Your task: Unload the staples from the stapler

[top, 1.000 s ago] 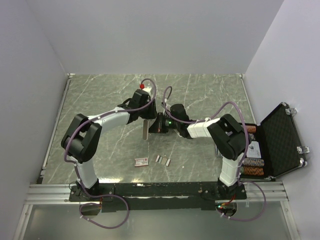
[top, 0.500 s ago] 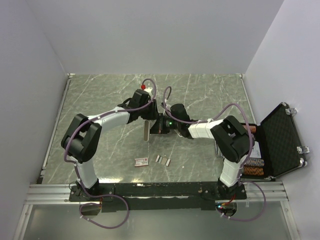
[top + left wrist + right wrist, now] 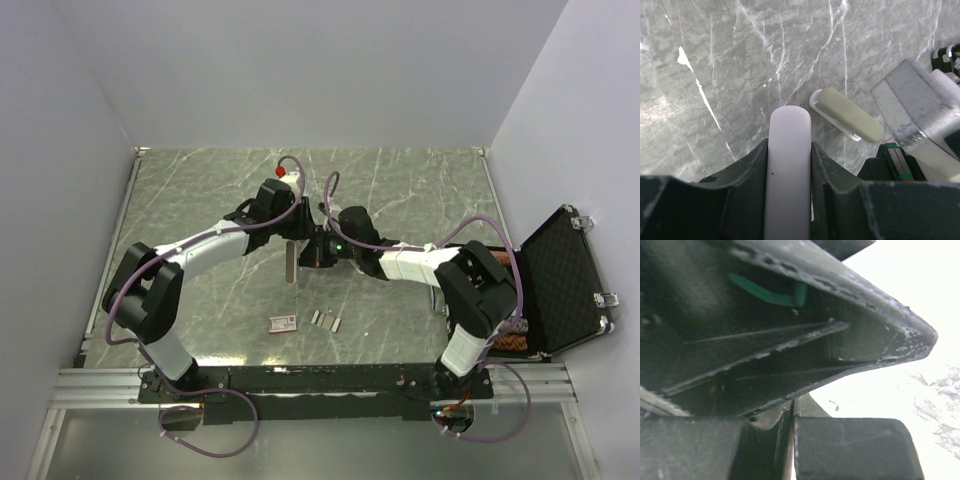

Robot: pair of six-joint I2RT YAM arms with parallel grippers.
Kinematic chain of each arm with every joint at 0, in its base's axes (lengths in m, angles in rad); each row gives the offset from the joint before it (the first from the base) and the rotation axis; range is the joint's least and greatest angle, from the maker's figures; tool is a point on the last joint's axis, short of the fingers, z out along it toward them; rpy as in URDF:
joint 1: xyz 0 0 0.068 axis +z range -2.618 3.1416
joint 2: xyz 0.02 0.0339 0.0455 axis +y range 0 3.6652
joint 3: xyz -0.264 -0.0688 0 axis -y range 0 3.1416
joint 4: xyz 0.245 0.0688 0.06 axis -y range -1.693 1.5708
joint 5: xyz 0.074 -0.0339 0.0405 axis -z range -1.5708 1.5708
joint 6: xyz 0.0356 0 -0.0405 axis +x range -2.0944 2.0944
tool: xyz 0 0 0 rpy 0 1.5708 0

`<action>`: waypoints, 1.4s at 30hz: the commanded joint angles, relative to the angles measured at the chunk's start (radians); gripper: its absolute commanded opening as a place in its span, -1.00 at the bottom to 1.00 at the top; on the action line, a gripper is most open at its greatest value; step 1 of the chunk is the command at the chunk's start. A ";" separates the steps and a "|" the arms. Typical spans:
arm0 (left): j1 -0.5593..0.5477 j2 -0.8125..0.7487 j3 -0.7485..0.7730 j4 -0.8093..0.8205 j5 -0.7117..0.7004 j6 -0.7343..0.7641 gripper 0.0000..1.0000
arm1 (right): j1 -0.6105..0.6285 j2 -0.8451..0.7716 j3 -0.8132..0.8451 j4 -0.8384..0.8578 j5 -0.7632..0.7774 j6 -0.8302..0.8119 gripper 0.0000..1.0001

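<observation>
The stapler [image 3: 290,262] hangs opened above the middle of the table. My left gripper [image 3: 288,235] is shut on its pale whitish bar [image 3: 788,150], which fills the gap between the jaws [image 3: 788,145]. Its olive-green top [image 3: 847,114] shows just beyond, to the right. My right gripper [image 3: 318,252] meets it from the right. Its jaws [image 3: 792,410] stand almost together on a thin brownish edge, with dark parts close above. Short silver staples [image 3: 315,318] lie on the table nearer the bases, with a second strip [image 3: 335,322] beside them.
A small red-and-white flat box [image 3: 283,322] lies left of the staples. An open black case [image 3: 560,280] with things inside stands at the right edge. A silver-grey body [image 3: 915,115] is close on the right in the left wrist view.
The left arm's elbow has swung out to the left and the right arm's elbow has dropped to the right. Both grippers stay at the stapler, barely shifted.
</observation>
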 commanded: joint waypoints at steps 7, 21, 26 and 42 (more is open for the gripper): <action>-0.020 -0.065 0.012 0.051 -0.114 -0.007 -0.99 | 0.027 -0.078 0.029 0.002 0.009 -0.033 -1.00; -0.020 -0.225 0.052 0.012 -0.272 0.059 -0.99 | -0.002 -0.282 -0.001 -0.261 0.218 -0.182 -1.00; -0.020 -0.277 0.038 0.041 -0.321 0.046 -0.99 | 0.025 -0.298 0.030 -0.258 0.042 -0.147 -1.00; -0.018 -0.375 -0.057 0.175 -0.373 -0.033 -0.99 | 0.143 -0.203 0.104 -0.062 0.013 0.015 -1.00</action>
